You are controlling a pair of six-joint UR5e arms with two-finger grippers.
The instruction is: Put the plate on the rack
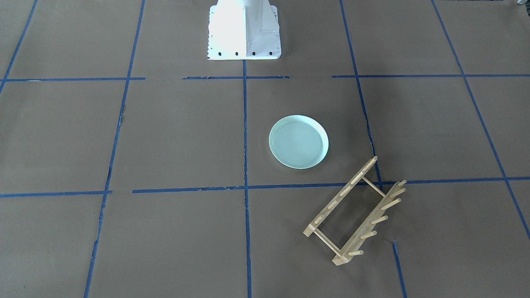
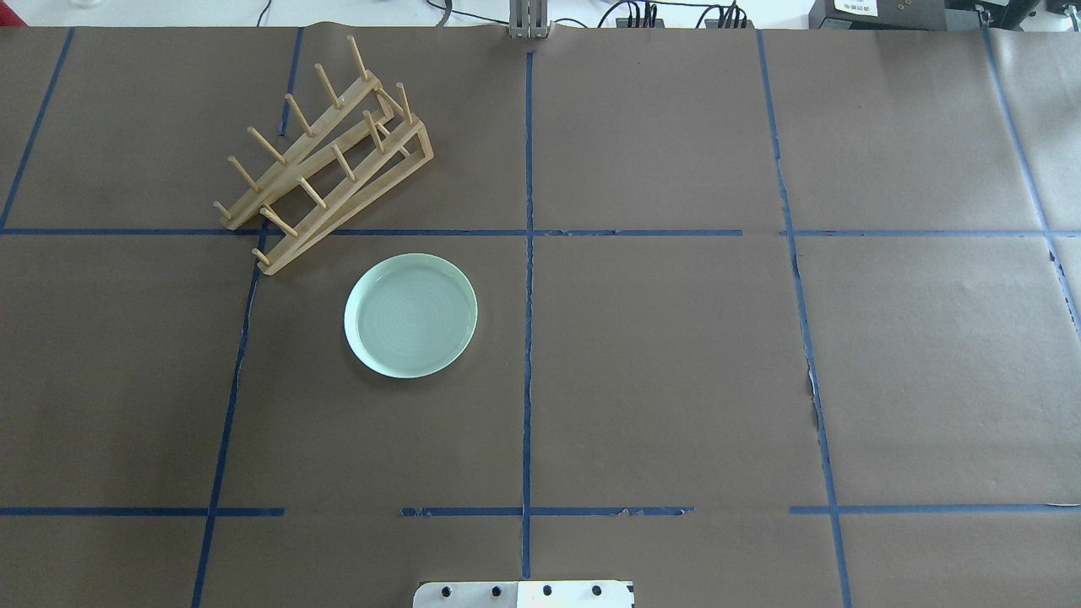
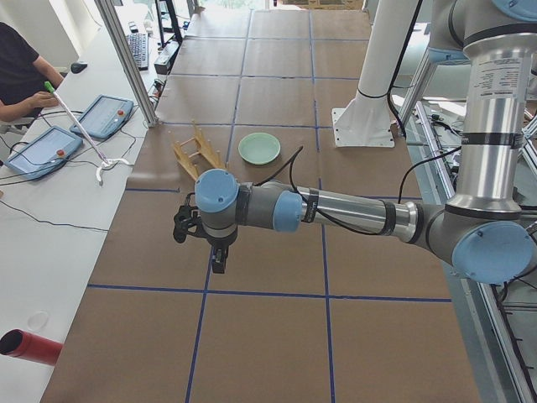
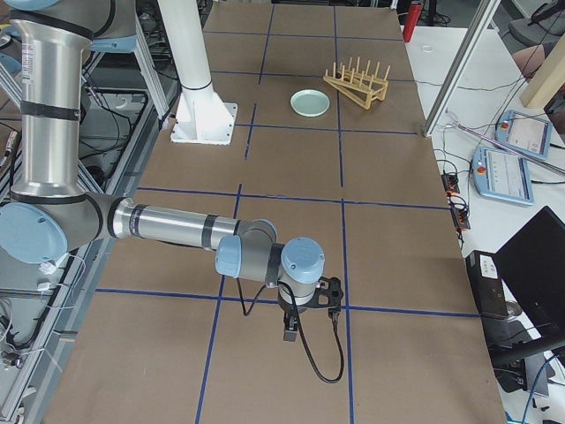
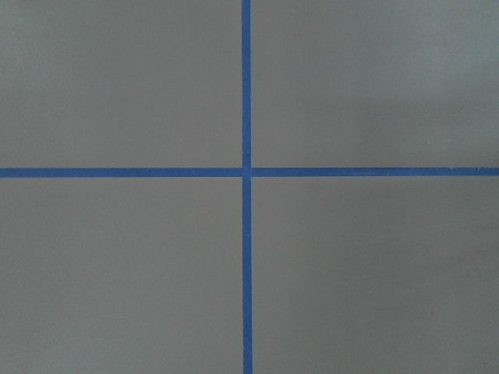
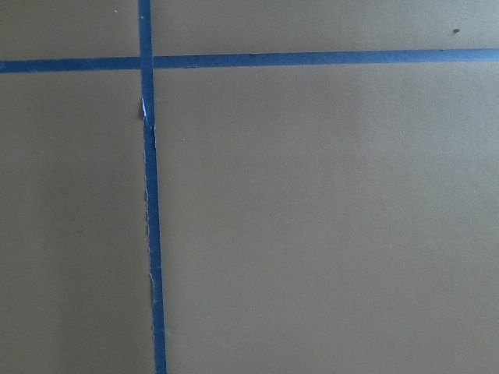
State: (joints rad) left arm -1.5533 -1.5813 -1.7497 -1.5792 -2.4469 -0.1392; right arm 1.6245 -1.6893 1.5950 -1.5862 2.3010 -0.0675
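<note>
The pale mint-green plate [image 1: 298, 142] lies flat on the brown table, also seen in the overhead view [image 2: 410, 315]. The light wooden rack [image 1: 356, 211] stands beside it, a small gap apart, farther from the robot and on its left side [image 2: 325, 165]. The left gripper [image 3: 220, 262] shows only in the exterior left view, hanging over the table well short of the plate [image 3: 259, 149]. The right gripper [image 4: 290, 332] shows only in the exterior right view, far from the plate [image 4: 310, 102]. I cannot tell whether either is open or shut. Both wrist views show only paper and blue tape.
The robot's white base [image 1: 244, 33] stands at the table's robot-side edge. Blue tape lines [image 2: 528, 338] divide the brown paper into squares. A metal post [image 3: 126, 59] and a side desk with tablets [image 3: 46, 151] and an operator [image 3: 21, 71] lie beyond the rack.
</note>
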